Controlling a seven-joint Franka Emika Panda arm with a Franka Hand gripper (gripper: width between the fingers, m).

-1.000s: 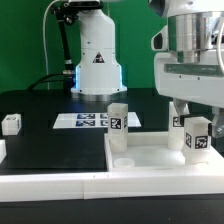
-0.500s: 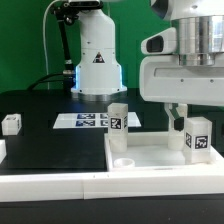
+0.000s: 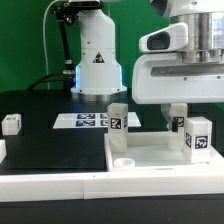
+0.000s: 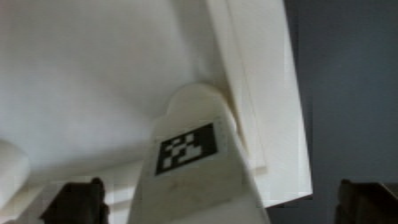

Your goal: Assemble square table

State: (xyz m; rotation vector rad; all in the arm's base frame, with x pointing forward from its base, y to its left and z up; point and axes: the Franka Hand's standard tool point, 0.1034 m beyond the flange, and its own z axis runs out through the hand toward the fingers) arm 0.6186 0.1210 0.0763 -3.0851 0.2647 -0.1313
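Where black-and-white tags label the parts, the gripper (image 3: 178,108) hangs with fingers spread wide, gripping nothing, a leg post (image 4: 192,150) standing untouched between them near the square table (image 3: 150,158)'s near right corner; open worktop (image 3: 40,140) lies left

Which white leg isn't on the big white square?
The leg alone on the black table at the exterior view's left. The others stand on the slab.

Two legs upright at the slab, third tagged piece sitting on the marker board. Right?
No: the third tagged piece sits on the black worktop, clear of the marker board, at the exterior view's left. The middle leg and right leg do stand upright at the slab.
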